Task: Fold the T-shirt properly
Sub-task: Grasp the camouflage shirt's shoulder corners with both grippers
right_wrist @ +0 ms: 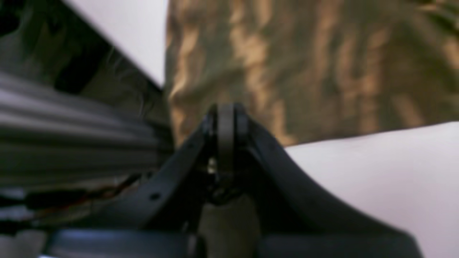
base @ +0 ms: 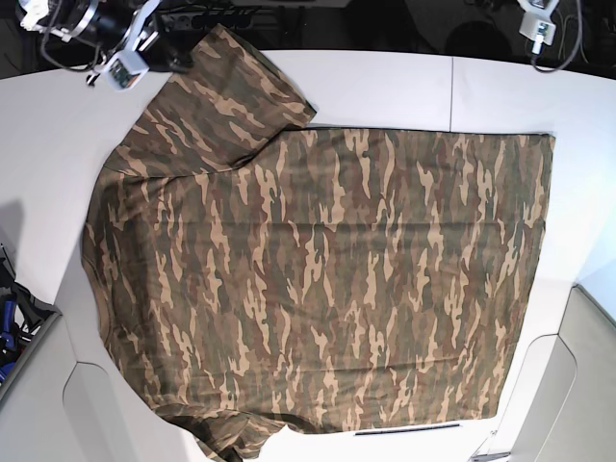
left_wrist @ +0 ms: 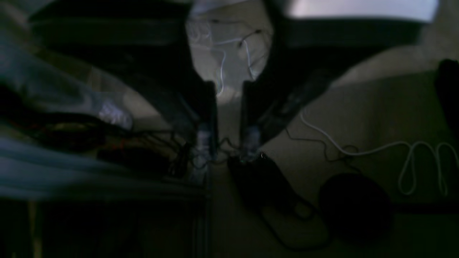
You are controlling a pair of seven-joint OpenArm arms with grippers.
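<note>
The T-shirt [base: 318, 279] lies spread flat across the white desk [base: 385, 87], one sleeve reaching the far-left corner. The right claw [right_wrist: 226, 118] is clenched on nothing, near the shirt's edge. The left claw [left_wrist: 229, 107] stands parted, empty, off the desk.

Both arms are black, with small white camera modules [base: 122, 67] and thin dark cables near the wrists.

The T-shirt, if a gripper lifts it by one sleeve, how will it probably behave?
The T-shirt would probably droop and drag, since it is thin cloth spread flat across the white table. It seems light, and its lower sleeve overhanging the edge may pull it sideways.
</note>
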